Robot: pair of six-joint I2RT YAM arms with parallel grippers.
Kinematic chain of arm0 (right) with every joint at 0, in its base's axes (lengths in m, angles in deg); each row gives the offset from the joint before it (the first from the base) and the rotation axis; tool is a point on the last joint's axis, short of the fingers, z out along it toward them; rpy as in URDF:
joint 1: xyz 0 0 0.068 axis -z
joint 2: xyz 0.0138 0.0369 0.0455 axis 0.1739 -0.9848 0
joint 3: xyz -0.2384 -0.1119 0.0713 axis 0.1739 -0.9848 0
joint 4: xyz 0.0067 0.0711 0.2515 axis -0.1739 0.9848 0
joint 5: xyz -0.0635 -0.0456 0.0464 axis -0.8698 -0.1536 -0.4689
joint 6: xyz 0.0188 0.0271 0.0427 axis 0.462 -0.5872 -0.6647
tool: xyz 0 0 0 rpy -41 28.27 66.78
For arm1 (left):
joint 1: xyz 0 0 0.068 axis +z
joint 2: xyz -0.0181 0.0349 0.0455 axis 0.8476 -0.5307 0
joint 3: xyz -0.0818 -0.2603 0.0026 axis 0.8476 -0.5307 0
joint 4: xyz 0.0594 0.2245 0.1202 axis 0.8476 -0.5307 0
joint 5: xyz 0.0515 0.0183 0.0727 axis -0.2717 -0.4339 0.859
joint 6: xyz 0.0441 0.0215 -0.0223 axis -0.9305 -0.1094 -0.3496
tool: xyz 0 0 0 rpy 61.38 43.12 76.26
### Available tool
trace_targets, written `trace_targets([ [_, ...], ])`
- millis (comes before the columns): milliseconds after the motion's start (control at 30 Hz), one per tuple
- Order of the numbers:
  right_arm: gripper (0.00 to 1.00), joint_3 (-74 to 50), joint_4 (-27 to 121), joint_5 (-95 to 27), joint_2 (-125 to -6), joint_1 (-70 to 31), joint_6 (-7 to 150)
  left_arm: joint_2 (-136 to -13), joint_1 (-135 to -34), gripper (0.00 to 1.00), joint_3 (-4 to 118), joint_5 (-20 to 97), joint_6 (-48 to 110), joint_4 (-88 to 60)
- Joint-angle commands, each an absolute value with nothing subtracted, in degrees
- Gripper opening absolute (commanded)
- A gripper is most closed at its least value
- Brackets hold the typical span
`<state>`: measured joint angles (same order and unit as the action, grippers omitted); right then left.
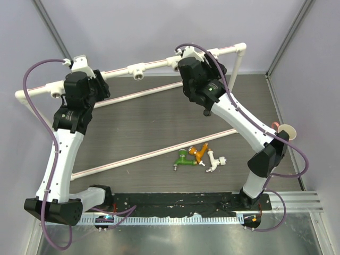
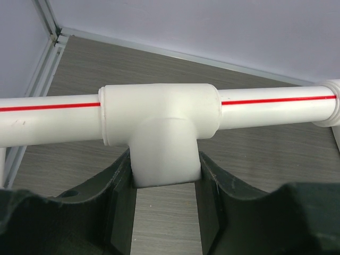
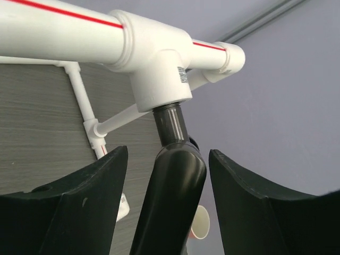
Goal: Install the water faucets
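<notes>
**A:** Status on the faucets?

**B:** Black faucet (image 3: pixel 172 180) is up at the pipe frame (image 1: pixel 119 70). Its threaded end sits in the branch socket of the right tee (image 3: pixel 159 64), and a ring of thread shows at the socket mouth. Can't tell how deep it's seated.

**A:** Right claw?

**B:** Right claw (image 3: pixel 168 151) is released. Its fingers (image 3: pixel 95 202) are spread either side of the black tube, with a visible gap on both sides and no contact.

**A:** Left?

**B:** Left claw (image 2: pixel 165 164) is clenched on the left tee (image 2: pixel 159 114). Both fingers (image 2: pixel 119 196) sit flush against the sides of its branch socket. The red-striped rail runs through the tee, crosswise to the claw.

**A:** The other three?

**B:** Loose on the surface (image 1: pixel 138 125), right of centre, between the frame's top rail and the arm bases. Left to right in the top view: green faucet (image 1: pixel 183 158), orange faucet (image 1: pixel 200 153), white faucet (image 1: pixel 215 161). Green and orange look to be touching. White is just beside orange, and I can't tell if they make contact. All three are well apart from both claws.

**A:** Anything else in the cell?

**B:** Paper cup (image 1: pixel 287 131) at the right edge, next to the right arm's elbow. Two lower frame pipes cross the surface diagonally, and the three faucets lie close to the nearer one.
</notes>
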<state>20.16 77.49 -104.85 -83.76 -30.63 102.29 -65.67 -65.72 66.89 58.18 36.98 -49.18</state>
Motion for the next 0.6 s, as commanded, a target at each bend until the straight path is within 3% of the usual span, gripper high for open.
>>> trace_targets([
  [0, 0.66, 21.9, 69.0, -114.7, -83.2, -30.0, 110.6, -63.9, -63.3, 0.0, 68.2, 67.1, 36.1, -45.5],
  [233, 0.46, 22.0, 68.1, -116.4, -84.5, -29.2, 112.4, -63.9, -63.3, 0.0, 68.2, 67.2, 36.1, -45.5],
  [267, 0.31, 22.2, 68.2, -116.2, -84.4, -29.4, 112.1, -63.8, -63.3, 0.0, 68.2, 67.2, 36.1, -45.5],
  [367, 0.01, 25.6, 74.3, -111.1, -84.0, -29.0, 105.0, -63.8, -63.3, 0.0, 68.2, 67.4, 36.0, -45.5],
  [567, 0.01, 36.3, 92.6, -86.0, -82.3, -22.9, 82.7, -63.8, -63.3, 0.0, 68.1, 67.6, 35.8, -45.5],
])
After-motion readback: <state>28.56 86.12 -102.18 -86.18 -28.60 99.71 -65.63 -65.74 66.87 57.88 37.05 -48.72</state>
